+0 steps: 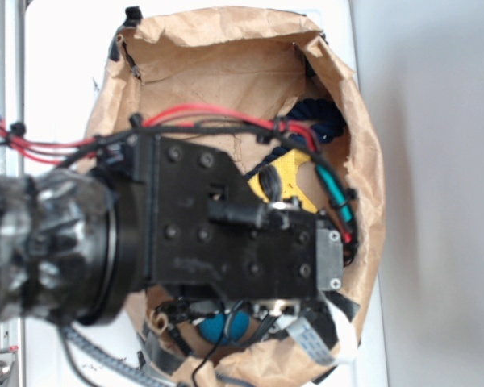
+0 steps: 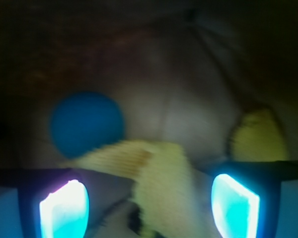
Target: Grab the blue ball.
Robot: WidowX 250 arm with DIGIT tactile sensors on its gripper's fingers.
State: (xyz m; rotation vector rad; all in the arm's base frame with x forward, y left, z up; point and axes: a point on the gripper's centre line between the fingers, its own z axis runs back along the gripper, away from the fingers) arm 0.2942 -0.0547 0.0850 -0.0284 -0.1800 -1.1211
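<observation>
Wrist view, item one: we record the blue ball (image 2: 87, 123), a matte teal-blue sphere, lying on the brown paper floor at left of centre, ahead of the fingers and partly overlapped at its lower edge by the yellow cloth (image 2: 159, 183). Item two: the gripper (image 2: 149, 202), its two glowing fingertips (image 2: 64, 208) standing wide apart at the bottom of the frame, with only cloth between them; we judge the jaws wide and holding nothing. The ball sits beyond and slightly inside the left-hand fingertip, not between the pair. Exterior view, item three: the paper bag (image 1: 363, 161), its rim rolled open, with the arm's black wrist block filling most of the opening. The blue ball (image 1: 226, 326) shows as a small patch below that block, near the bag's lower edge. Item four: a dark navy rope (image 1: 319, 117) at the upper right inside the bag, well apart from the ball. Status, as we judge it: the approach into the bag is made; centring on the ball, closing and lifting all remain. The cloth's fold may be caught in the grasp.
</observation>
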